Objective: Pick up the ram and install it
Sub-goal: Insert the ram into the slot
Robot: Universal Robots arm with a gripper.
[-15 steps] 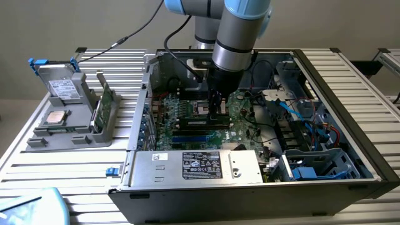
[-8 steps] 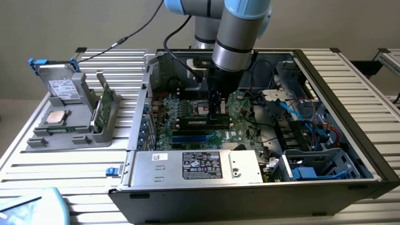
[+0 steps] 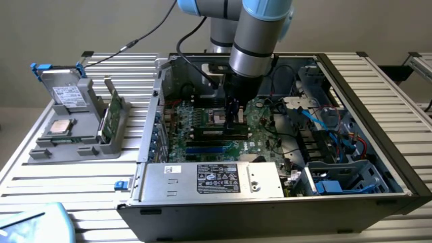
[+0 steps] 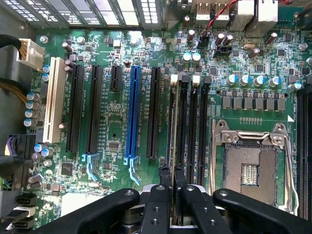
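We're looking at a slatted metal table [image 3: 60,174], pale ribbed aluminium, set against a plain beige wall. On it lies an open computer case [image 3: 378,152], black-framed, side panel off, with the green motherboard [image 3: 202,129] flat inside. At the exterior view's left sits a grey plastic holder [image 3: 68,144], carrying a silver drive box with blue tabs [image 3: 64,88], a square silver processor chip [image 3: 62,125] and a thin green board [image 3: 111,114] standing on edge.

The arm [image 3: 253,40], grey tube with pale blue joint caps, drops straight into the case, and we see the gripper [image 3: 234,115] low over the memory slots. From the wrist view, the gripper [image 4: 171,187] shows black fingers [image 4: 163,183] closed on the ram [image 4: 172,131], which we see edge-on as a thin pale strip running along one of the black memory slots [image 4: 192,131], just beside the empty processor socket [image 4: 251,170] with its silver frame. Whether the stick is fully seated, we can't tell.

A lot is hidden here. The arm covers the slot area in the exterior view, the ram's chips and label are out of sight, and the gripper body blocks the near end of the slots. The silver power supply [image 3: 212,179] with its black label screens the case's front interior. A pale blue object [image 3: 34,223] is cut off at the corner; we can't make out what it is.

Blue cables [image 3: 324,126] tangle by the drive bays.
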